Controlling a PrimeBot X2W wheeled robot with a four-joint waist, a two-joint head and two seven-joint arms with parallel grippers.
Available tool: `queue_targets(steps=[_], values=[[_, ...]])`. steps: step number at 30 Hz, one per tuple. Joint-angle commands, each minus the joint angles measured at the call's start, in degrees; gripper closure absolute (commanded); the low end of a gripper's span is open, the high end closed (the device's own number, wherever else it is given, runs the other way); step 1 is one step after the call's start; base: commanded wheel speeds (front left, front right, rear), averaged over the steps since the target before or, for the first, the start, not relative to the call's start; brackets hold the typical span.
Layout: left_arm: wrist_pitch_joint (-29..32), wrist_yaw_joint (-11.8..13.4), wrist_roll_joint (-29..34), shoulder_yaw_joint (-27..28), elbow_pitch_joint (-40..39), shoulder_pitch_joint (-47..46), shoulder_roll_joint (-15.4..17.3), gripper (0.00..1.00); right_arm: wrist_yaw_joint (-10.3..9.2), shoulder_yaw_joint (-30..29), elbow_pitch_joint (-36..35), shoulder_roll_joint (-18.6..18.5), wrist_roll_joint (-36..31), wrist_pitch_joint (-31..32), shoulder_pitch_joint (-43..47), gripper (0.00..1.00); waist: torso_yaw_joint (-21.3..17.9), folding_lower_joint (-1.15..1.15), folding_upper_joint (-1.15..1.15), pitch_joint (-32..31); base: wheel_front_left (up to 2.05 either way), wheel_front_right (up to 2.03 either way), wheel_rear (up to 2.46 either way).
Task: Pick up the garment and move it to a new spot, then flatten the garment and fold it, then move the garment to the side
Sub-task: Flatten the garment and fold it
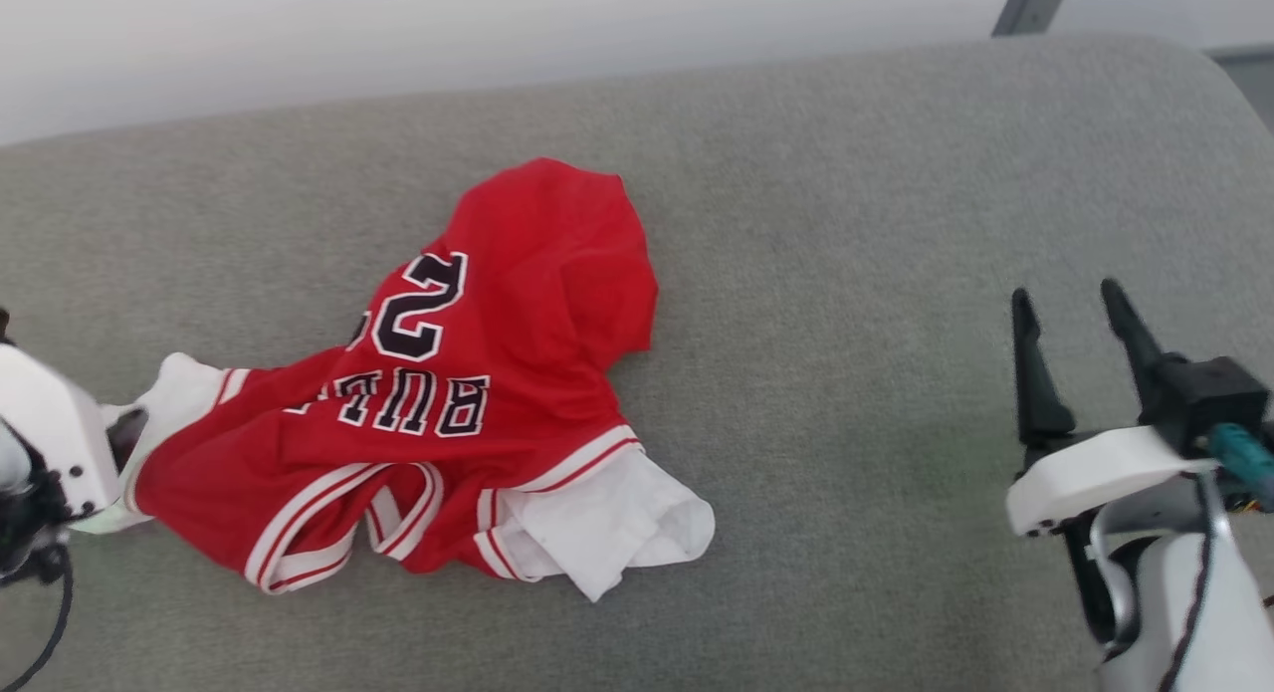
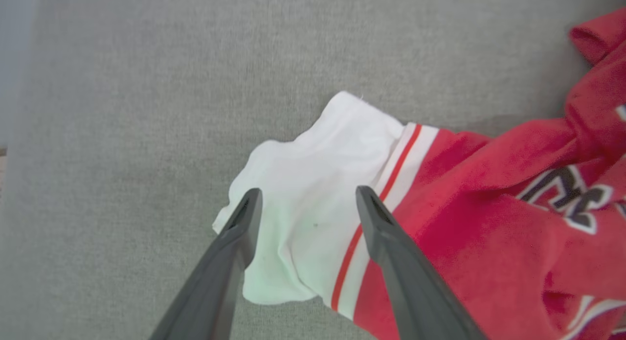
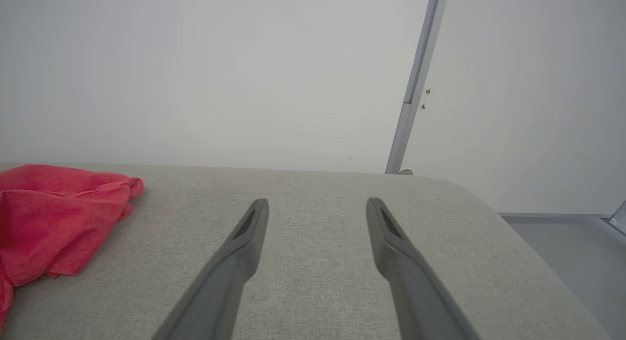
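Note:
The garment (image 1: 478,373), a red jersey with white sleeves, striped trim and black lettering, lies crumpled on the grey cushion (image 1: 846,224), number side up. Its left white sleeve (image 2: 313,183) lies under my left gripper (image 2: 307,203), whose fingers stand open above the cloth, holding nothing. In the head view the left wrist (image 1: 50,433) shows at the left edge beside that sleeve. My right gripper (image 1: 1070,319) hovers open at the right, well away from the garment (image 3: 54,213), with bare cushion between its fingers (image 3: 252,232).
The grey cushion's rounded far right corner (image 3: 464,193) drops off to a grey floor (image 3: 562,242). A pale wall and a slanted metal post (image 3: 415,80) stand behind. Bare cushion lies between the garment and my right gripper.

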Motion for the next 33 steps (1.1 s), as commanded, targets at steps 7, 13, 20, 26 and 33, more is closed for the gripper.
queue_targets(steps=[7,13,20,26,33], values=[[-13.44,-1.80,3.24,1.20,-7.34,2.50,-1.59,0.00,-0.02,5.57,0.81,-0.26,1.00,4.16,2.73,0.00,4.94,0.00,0.00,-4.68,0.00,0.00,0.00],[-22.93,0.00,6.79,0.98,-15.02,6.80,-2.51,0.00,-0.02,11.01,1.35,-1.38,3.86,9.10,3.99,0.00,9.59,0.00,0.00,-6.74,0.00,0.00,0.00],[-32.19,2.55,9.85,1.06,-22.28,11.79,-3.94,0.00,-0.02,17.78,2.46,-3.38,9.02,17.59,4.50,0.00,13.95,0.00,0.00,-7.51,0.00,0.00,0.00],[-40.27,4.15,11.18,1.87,-25.98,16.84,-5.85,0.00,-0.02,22.15,3.15,-6.47,13.34,27.66,3.29,0.00,18.02,0.00,0.00,-7.11,0.00,0.00,0.00],[-43.54,4.75,12.02,3.22,-27.86,20.96,-9.29,0.00,-0.02,24.72,4.83,-10.14,14.92,39.22,1.44,0.00,22.75,0.00,0.00,-6.17,0.00,0.00,0.00]])
